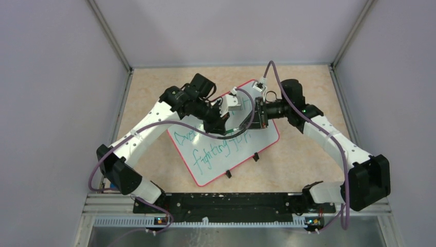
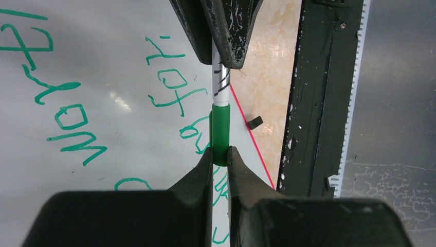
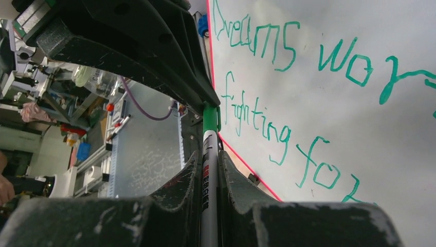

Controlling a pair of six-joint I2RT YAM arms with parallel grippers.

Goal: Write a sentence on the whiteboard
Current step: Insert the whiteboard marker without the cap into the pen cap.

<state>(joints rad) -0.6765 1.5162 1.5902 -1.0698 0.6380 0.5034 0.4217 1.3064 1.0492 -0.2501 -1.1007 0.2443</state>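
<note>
One counter [image 1: 308,154] carries the whiteboard [image 1: 221,169], lying askew, with the sentence [image 1: 216,152] apparently complete. Above it, the left fingers [image 2: 198,180] pinch the green cap [image 2: 221,131] and the right fingers [image 3: 180,190] pinch the marker barrel [image 3: 210,170]. Capping seems in hand; next, press both straight together.

The whiteboard [image 1: 208,172] lies on the table [image 1: 308,154], ahead of my two bases and turned askew. The sentence [image 1: 218,149] runs across it in two lines. Above the board's far half my left gripper [image 1: 222,125] and right gripper [image 1: 255,116] meet, left and right, clamping a marker [image 2: 221,87] between them: cap end in the left, barrel in the right.
</note>
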